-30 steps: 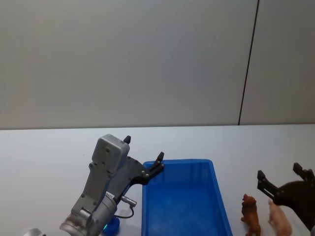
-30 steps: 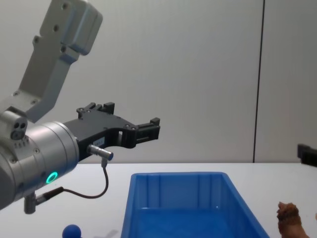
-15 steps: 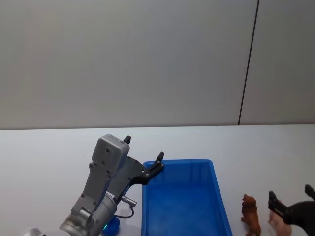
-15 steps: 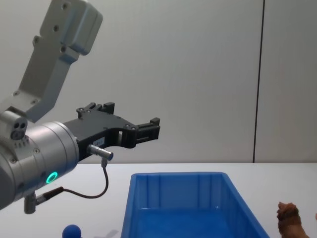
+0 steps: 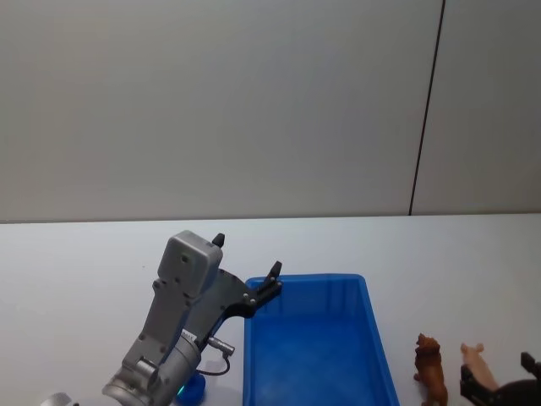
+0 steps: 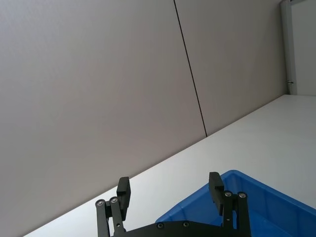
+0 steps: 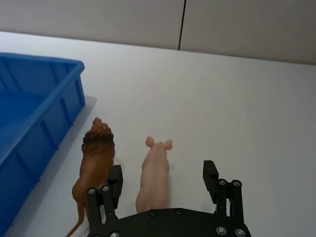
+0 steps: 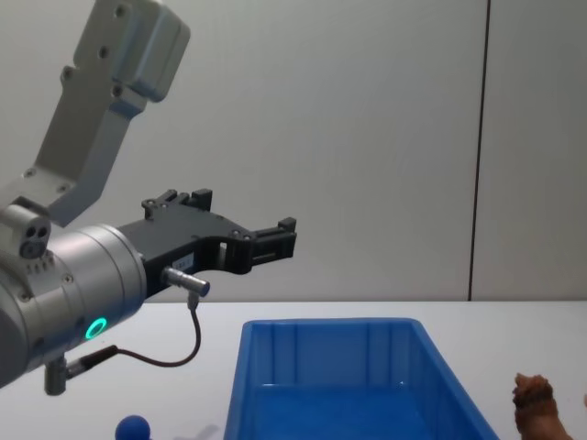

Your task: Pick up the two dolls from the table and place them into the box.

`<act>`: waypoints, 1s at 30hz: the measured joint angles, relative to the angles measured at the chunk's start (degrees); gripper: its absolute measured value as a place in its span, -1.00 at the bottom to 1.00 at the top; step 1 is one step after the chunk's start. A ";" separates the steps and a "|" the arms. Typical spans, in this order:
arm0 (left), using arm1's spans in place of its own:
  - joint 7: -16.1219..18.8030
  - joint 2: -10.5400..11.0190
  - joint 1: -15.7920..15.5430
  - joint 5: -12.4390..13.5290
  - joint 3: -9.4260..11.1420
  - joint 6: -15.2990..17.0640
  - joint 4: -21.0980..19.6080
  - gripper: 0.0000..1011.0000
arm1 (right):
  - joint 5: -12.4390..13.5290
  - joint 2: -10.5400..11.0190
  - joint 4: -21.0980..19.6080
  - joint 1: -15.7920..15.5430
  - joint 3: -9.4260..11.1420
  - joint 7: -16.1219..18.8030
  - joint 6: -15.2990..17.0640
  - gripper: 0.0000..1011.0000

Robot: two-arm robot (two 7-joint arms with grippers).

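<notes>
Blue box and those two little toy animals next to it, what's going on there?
The robot is about to load two toys into the blue box, which looks empty so far. A brown lion and a pink pig stand side by side on the white table, just right of the box. The right gripper sits open low behind them, the pig's rear between its fingers, gripping nothing yet. The left gripper hangs open in the air by the box's left rim.

You have a glossy blue plastic box (image 5: 321,277) on a smooth matt white desk (image 5: 84,254); the brown lion (image 7: 96,158) looks rough-textured plastic, the pink pig (image 7: 154,173) smooth, the left end effector (image 6: 169,183) matt black.
</notes>
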 joint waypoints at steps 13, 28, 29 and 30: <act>0.00 0.00 0.00 0.00 0.00 0.00 0.00 0.98 | -1.69 -0.85 3.99 -0.01 -0.58 1.88 -0.86 0.64; 0.00 0.00 0.00 0.00 0.00 0.00 0.00 0.98 | -3.61 -1.80 6.71 0.71 -0.89 3.03 -3.83 -0.24; 0.00 0.00 0.00 0.00 0.00 0.00 0.00 0.98 | -3.86 -1.85 6.73 0.74 -0.90 3.04 -4.32 -0.24; 0.00 0.00 0.00 0.00 0.00 0.00 0.00 0.98 | -4.05 -1.90 6.73 0.75 -0.90 3.04 -4.70 -0.24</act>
